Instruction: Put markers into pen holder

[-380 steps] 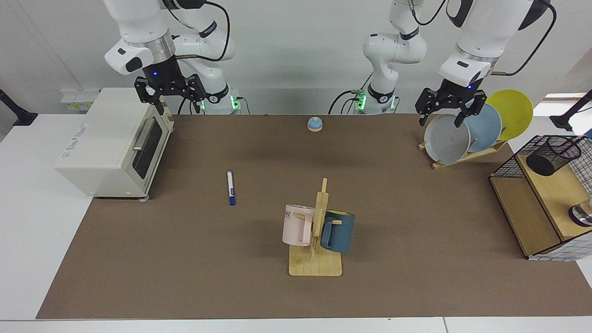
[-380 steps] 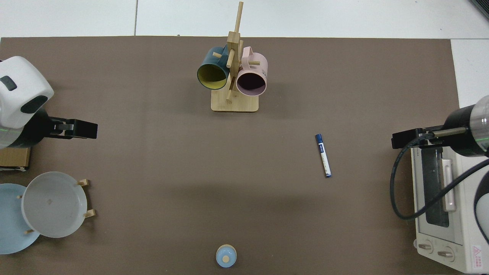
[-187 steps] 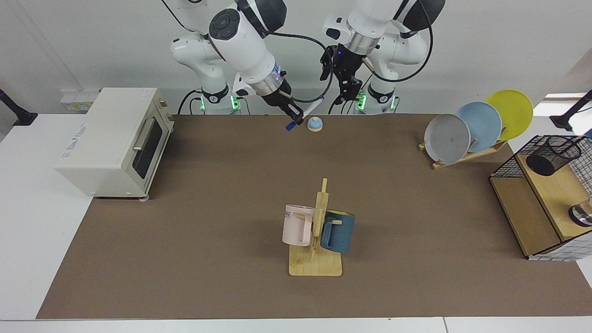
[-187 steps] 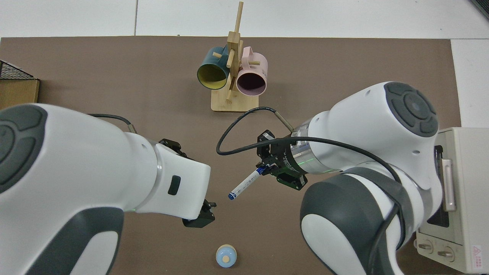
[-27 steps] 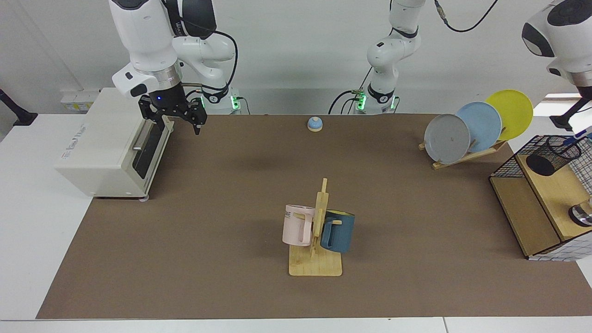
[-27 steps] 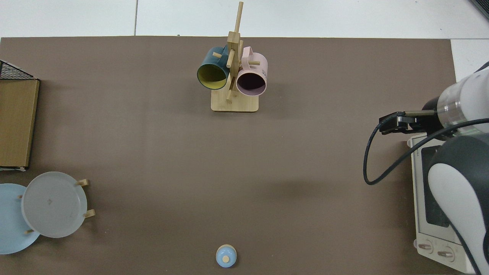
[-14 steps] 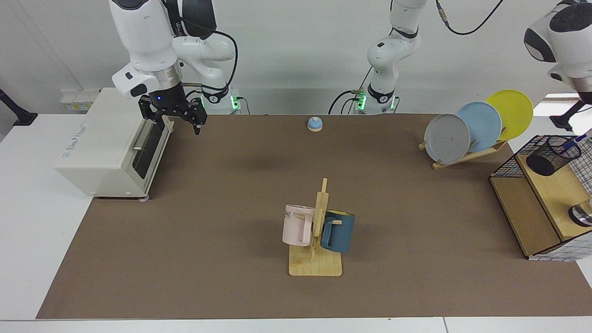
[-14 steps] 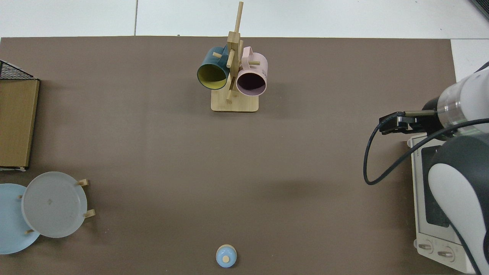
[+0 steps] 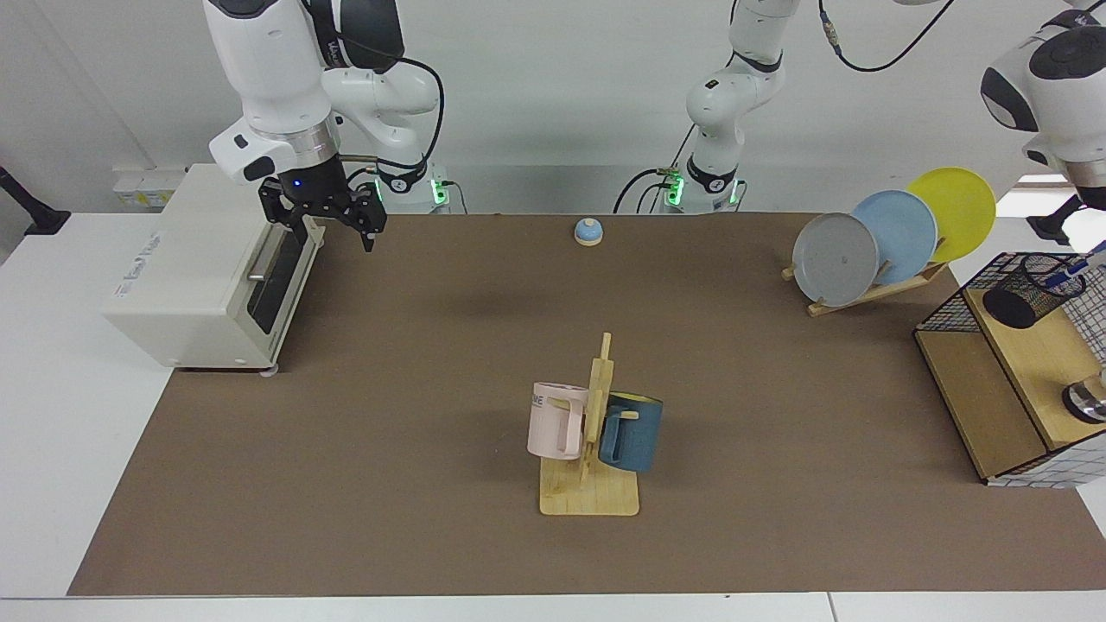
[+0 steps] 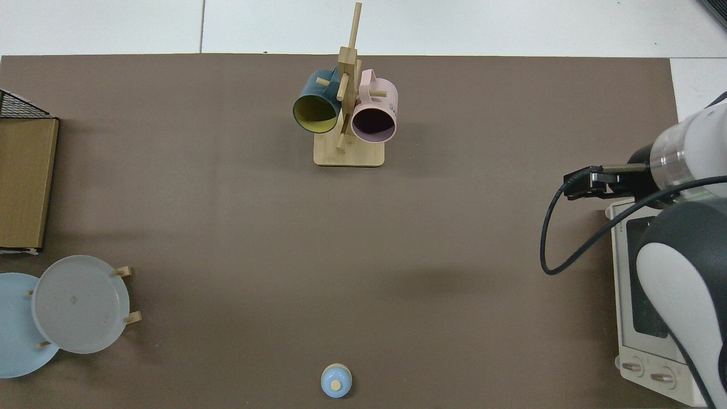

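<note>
Marker, slim, white-barrelled, blue-ended (image 9: 1069, 269), leans in the black wire-mesh pen holder (image 9: 1032, 290) at the table's edge: nearly done. My left gripper is out of view; my right gripper (image 9: 331, 226) waits, jaws apart.

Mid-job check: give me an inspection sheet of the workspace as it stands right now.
Surface: brown mat on a white table.
Job's things: marker leans in the pen holder, blue end inside, upper part sticking out past the rim.
Clutter: mug tree with pink mug and blue mug; plate rack; toaster oven; small blue knob.
Grippers: right gripper open, waiting by the oven; left gripper out of frame.
Cables: black cable loops off the right arm's wrist.
Surroundings: wire basket on a wooden shelf.
</note>
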{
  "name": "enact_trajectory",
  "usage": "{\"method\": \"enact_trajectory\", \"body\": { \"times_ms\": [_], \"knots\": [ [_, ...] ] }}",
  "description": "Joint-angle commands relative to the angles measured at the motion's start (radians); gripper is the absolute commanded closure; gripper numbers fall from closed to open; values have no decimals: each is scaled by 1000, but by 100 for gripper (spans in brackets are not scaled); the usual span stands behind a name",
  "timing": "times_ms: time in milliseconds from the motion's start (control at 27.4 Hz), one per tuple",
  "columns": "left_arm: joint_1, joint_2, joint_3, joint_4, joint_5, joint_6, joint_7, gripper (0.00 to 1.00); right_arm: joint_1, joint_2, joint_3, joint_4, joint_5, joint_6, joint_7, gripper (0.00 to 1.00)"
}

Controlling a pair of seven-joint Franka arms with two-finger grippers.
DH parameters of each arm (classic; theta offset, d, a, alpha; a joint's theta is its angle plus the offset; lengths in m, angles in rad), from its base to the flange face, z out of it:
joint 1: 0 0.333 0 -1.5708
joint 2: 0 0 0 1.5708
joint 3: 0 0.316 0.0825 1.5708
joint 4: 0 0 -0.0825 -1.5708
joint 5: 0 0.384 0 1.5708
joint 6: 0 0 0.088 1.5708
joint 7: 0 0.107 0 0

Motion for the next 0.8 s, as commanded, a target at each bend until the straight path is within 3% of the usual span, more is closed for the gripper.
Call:
{"method": "enact_trajectory", "body": {
  "times_ms": [0, 292, 512, 658, 768],
  "knots": [
    [2, -10, -15, 37, 3, -40, 6, 0, -17, -8, 9, -4, 6, -2, -22, 0],
    [-44, -13, -35, 146, -158, -267, -129, 0, -17, -9, 9, -4, 6, -3, -23, 0],
    [-136, -33, -64, 140, -221, -399, -414, 0, -18, -9, 9, -4, 6, -2, -22, 0],
    [-159, -45, -69, 142, -347, -514, -598, 0, -18, -9, 9, -4, 6, -3, -23, 0],
    [-162, -45, -73, 140, -382, -525, -698, 0, -18, -9, 9, -4, 6, -3, -23, 0]
  ]
}}
